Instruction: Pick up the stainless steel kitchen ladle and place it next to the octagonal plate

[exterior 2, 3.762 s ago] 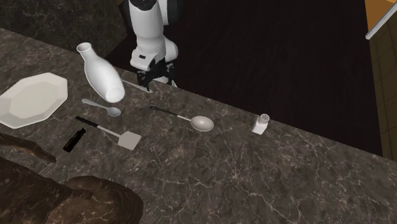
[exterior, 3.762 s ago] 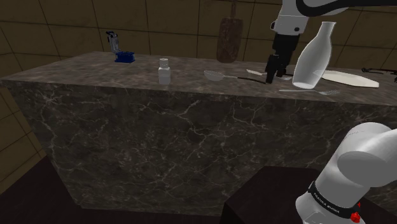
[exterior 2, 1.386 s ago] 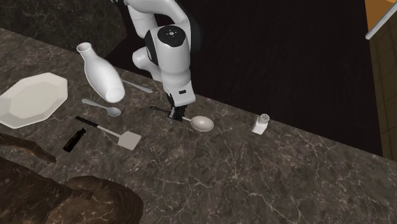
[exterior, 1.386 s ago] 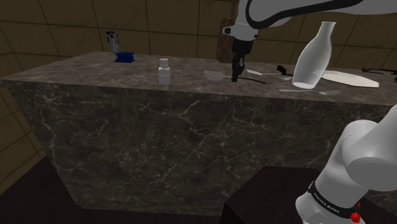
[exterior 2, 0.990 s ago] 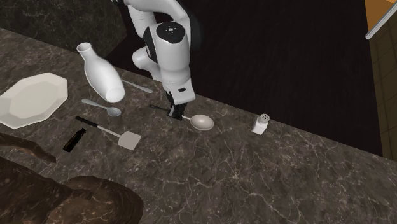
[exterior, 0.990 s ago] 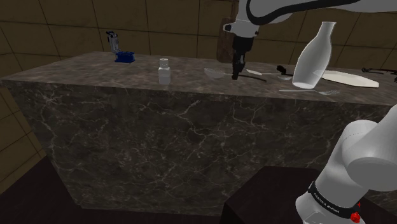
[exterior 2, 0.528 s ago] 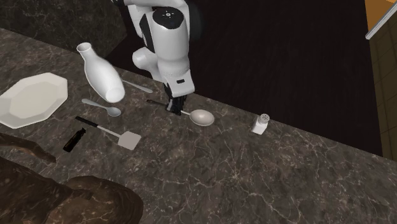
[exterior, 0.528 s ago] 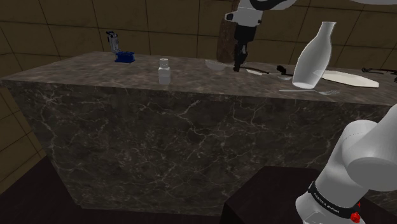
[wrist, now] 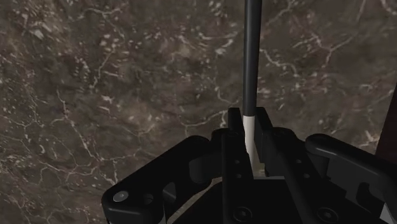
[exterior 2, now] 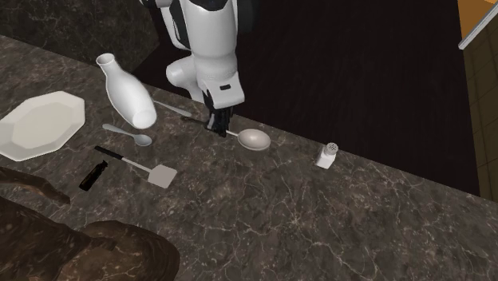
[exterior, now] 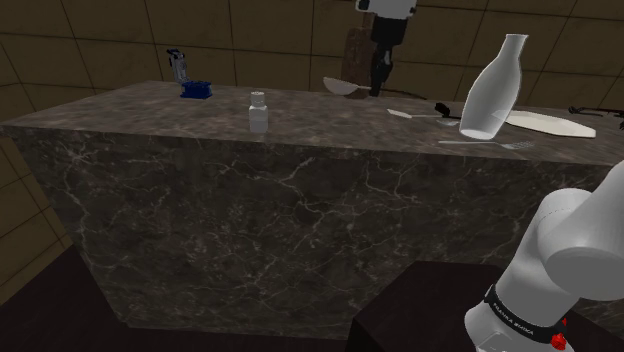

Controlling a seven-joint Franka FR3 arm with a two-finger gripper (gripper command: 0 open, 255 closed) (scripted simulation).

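The ladle has a pale bowl point(exterior: 342, 85) point(exterior 2: 255, 140) and a thin dark handle point(wrist: 252, 57). My gripper point(exterior: 378, 80) point(exterior 2: 217, 126) point(wrist: 250, 137) is shut on that handle close to the bowl, and the ladle hangs level above the dark marble counter point(exterior: 250, 150). In the wrist view the handle runs straight out from between the black fingers point(wrist: 232, 149). The white octagonal plate point(exterior 2: 40, 124) point(exterior: 550, 123) lies at the second exterior view's left end of the counter, well away from the gripper.
A tall white vase point(exterior 2: 128, 94) point(exterior: 495, 90) stands between the gripper and the plate. Around it lie a spoon point(exterior 2: 128, 134), a spatula point(exterior 2: 144, 168), a small black item point(exterior 2: 93, 176) and a fork point(exterior: 485, 144). A white shaker point(exterior: 259, 112) point(exterior 2: 326, 155) and a blue object point(exterior: 195, 88) stand on the other side.
The gripper has risen from the counter with the ladle clasped in it; the bowl has left the surface and now hangs above it. Nothing else has moved.
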